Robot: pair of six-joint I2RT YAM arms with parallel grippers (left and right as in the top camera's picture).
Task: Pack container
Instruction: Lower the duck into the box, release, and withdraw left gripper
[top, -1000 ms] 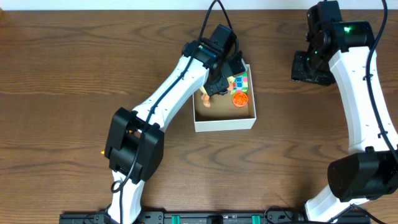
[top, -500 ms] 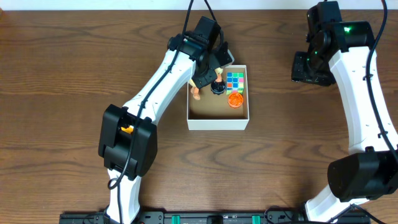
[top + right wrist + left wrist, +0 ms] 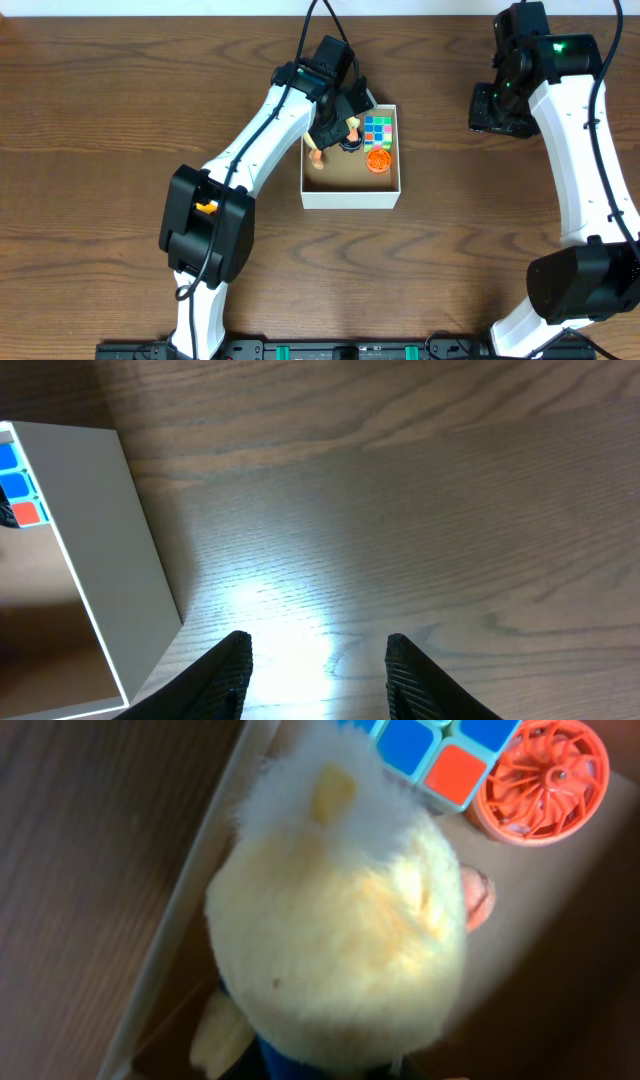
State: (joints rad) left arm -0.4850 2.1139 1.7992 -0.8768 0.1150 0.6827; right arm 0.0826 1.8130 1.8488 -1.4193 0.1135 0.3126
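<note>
Cube [image 3: 378,128] and orange disc [image 3: 379,160] lie in the container [image 3: 350,196]; left gripper [image 3: 337,126] over the yellow plush [image 3: 340,920] there, grip hidden, can't tell; right gripper [image 3: 315,657] gapes idle.

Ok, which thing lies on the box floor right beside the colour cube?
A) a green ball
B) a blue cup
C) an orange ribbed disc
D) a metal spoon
C: the orange ribbed disc lies on the brown floor of the container next to the cube, while the left pincer holds a yellow plush toy.
</note>
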